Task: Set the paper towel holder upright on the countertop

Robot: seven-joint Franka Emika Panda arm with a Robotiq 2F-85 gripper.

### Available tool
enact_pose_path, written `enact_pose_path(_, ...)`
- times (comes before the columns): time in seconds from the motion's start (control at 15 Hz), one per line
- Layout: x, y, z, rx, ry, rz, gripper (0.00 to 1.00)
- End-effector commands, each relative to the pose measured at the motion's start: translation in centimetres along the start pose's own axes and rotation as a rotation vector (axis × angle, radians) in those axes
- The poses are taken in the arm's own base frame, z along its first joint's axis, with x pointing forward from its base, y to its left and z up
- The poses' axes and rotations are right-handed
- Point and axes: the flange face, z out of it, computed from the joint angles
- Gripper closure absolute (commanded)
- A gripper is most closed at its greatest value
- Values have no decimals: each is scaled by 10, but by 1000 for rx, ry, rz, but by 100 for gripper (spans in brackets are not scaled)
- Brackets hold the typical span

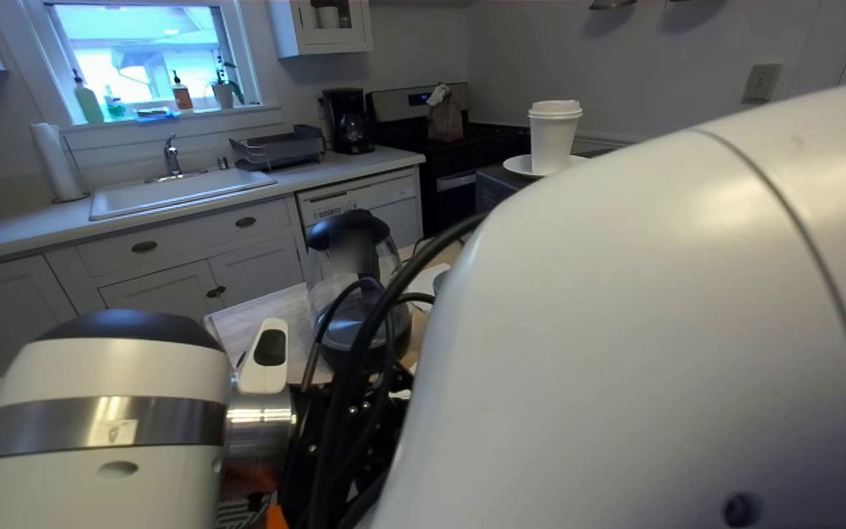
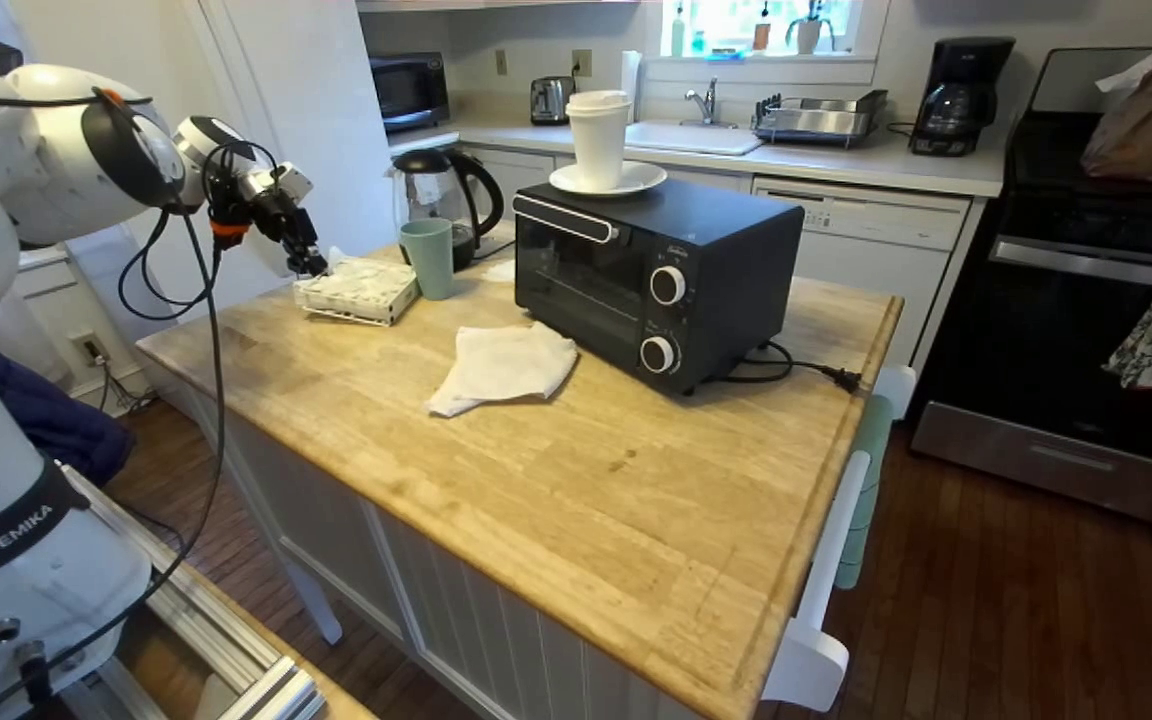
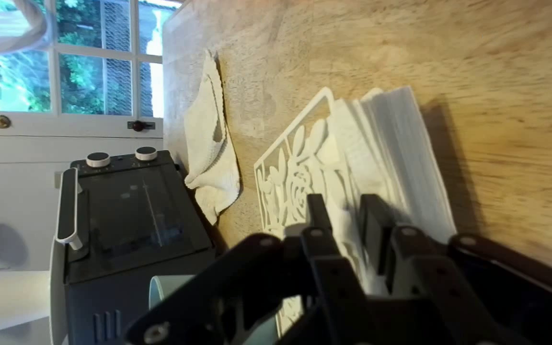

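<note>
The paper towel holder [image 2: 358,288] is a cream-white lace-patterned slab lying flat on the wooden countertop [image 2: 586,500], at its far left end. In the wrist view, its lace face [image 3: 300,177] and the stack of white sheets in it [image 3: 400,143] show. My gripper [image 2: 314,268] is low at the holder's back left edge. In the wrist view, the gripper [image 3: 343,203] has its fingers partly apart, with cream-white material of the holder showing between them. Whether both fingers touch it I cannot tell. The holder and fingertips are hidden in the arm-filled exterior view.
A green cup [image 2: 428,258] stands right beside the holder, with a glass kettle [image 2: 436,200] behind. A black toaster oven [image 2: 656,270] carries a plate and a white paper cup [image 2: 598,140]. A beige cloth [image 2: 508,366] lies in front of the oven.
</note>
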Motion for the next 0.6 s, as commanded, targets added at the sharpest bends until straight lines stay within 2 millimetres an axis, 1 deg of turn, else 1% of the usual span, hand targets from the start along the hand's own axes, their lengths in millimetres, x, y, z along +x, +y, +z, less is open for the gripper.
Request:
enact_pose_path(0.0, -4, 16, -12, -39, 31, 22, 100)
enact_pose_path(0.33, -7, 30, -25, -16, 35, 51, 99)
enact_pose_path(0.53, -11, 40, -36, 54, 6, 33, 99)
